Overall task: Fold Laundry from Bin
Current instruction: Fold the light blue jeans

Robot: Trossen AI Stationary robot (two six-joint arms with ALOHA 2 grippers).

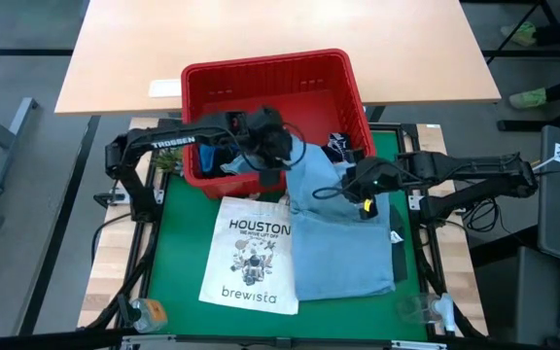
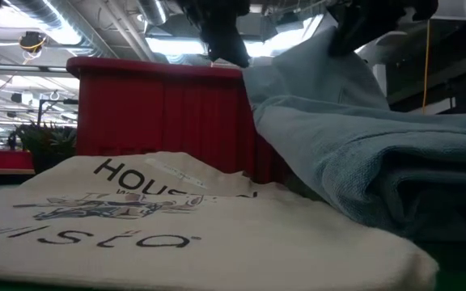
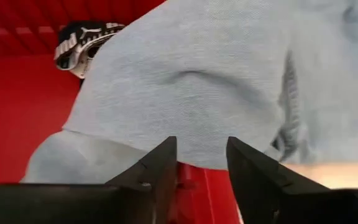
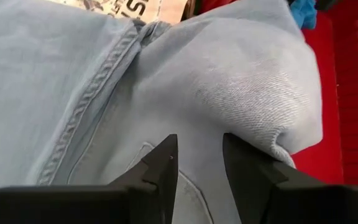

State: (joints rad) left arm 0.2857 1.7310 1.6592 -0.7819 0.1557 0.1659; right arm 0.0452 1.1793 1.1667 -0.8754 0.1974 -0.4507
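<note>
The light blue denim jeans lie mostly on the green-topped bench (image 1: 178, 243), their upper part draped up over the front rim of the red rectangular plastic bin with slotted sides (image 1: 261, 83). The lower part of the jeans rests flat just beside the white tote bag printed "HOUSTON brewista" (image 1: 251, 258), which lies on the bench in front of the bin.

The left tool (image 1: 282, 156) hangs over the bin's front rim where the denim rises. In the left wrist view its two dark fingers (image 3: 157, 171) stand a little apart, with the fabric (image 3: 197, 81) bulging just beyond their tips; whether they pinch the cloth cannot be told. The right tool (image 1: 366, 190) sits over the jeans near the bin's front right corner. In the right wrist view its fingers (image 4: 160, 168) are likewise a small way apart, pressed close against a fold of denim (image 4: 241, 87); whether any cloth is caught between them cannot be told.

Inside the bin a bit of bright blue cloth (image 1: 212, 156) shows beneath the left arm, and a dark garment with white markings (image 1: 340, 146) lies by the right wall, close to the denim. From the low view the jeans slope from the bin's rim (image 2: 152, 69) down to the bench.
</note>
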